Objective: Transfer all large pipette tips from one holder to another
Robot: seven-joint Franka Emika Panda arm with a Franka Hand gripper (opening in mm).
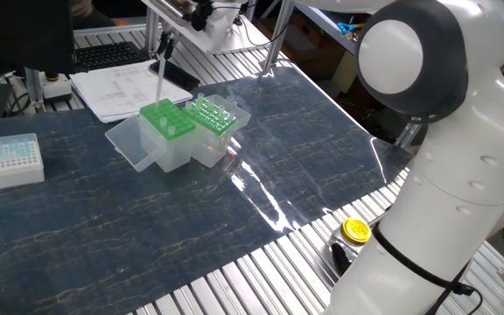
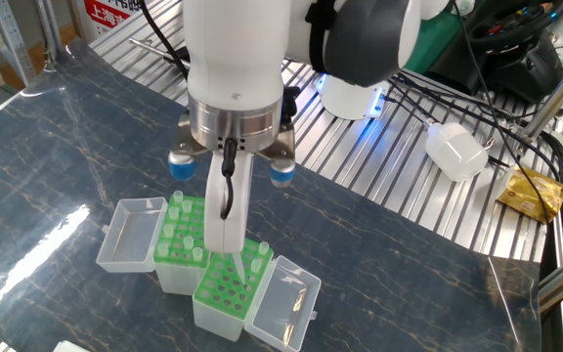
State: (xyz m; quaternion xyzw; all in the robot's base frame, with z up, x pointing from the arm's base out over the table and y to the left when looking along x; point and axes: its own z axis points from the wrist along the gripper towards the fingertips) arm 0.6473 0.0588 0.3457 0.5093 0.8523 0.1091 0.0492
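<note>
I'm seeing a small white box [image 1: 9, 160] of bluish tips sitting at the table's far left, papers [image 1: 125, 90] behind the racks, a yellow cap [image 1: 355, 230] near the arm's base. The arm's own wrist is blocking much of the racks in the other fixed view. Two green holders [image 2: 203, 264] are standing side by side, clear lids [image 2: 130, 233] hinged open. The gripper [image 2: 226, 244] is hanging over them, jaws closed on a large pipette tip [image 1: 158, 80]: slender, clear, pointing down. More collared tips [image 2: 186, 242] are standing in the left holder.
</note>
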